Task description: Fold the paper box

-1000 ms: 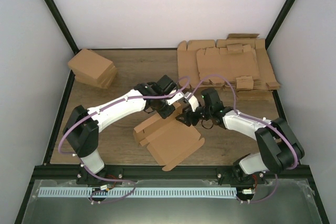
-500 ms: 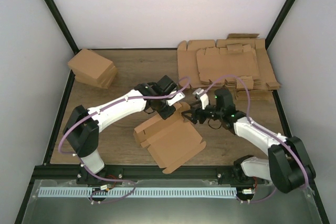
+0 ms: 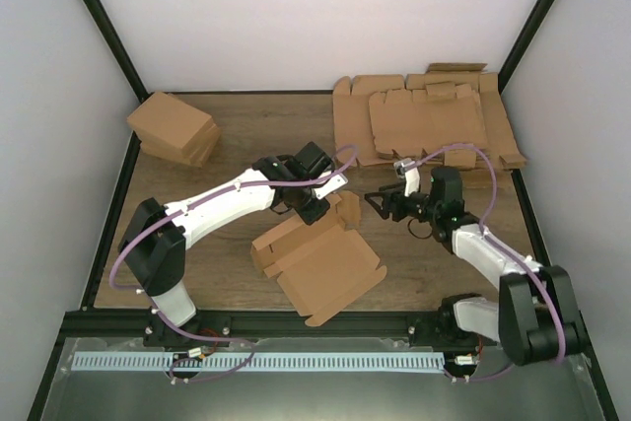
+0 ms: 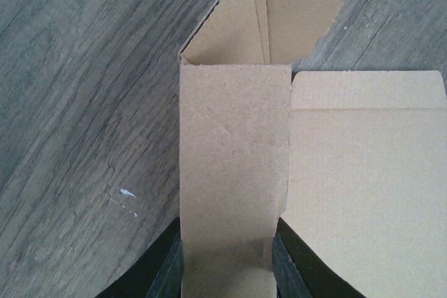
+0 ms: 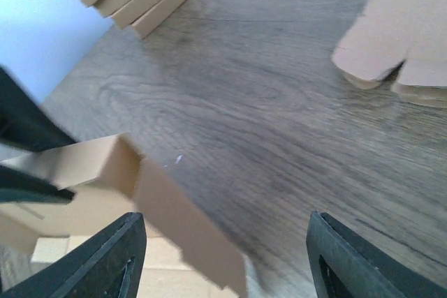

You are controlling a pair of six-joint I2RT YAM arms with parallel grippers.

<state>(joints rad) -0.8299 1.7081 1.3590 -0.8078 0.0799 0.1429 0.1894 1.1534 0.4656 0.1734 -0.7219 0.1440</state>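
Brown paper box [image 3: 323, 261] lies half-folded on the near middle of the worktop [image 3: 237, 145]. At its far edge the left fingers [image 3: 315, 208] stay clamped on a raised flap. Beyond, the right fingers [image 3: 377, 202], spread wide, have drawn back rightward off the box they touched a second ago.

Box [image 3: 325, 268]: plain brown cardboard die-cut, one sheet, partly folded.
Place: lower centre of the top view.
Pose: main panel lies flat, turned diagonal to the frame edges.
Walls: long side raised along the upper-left edge; narrow flap upright at the upper corner.
Tabs: small ones jut out at the right and at the bottom.
Left wrist view: narrow flap fills the middle, with a wider creased panel to its right.
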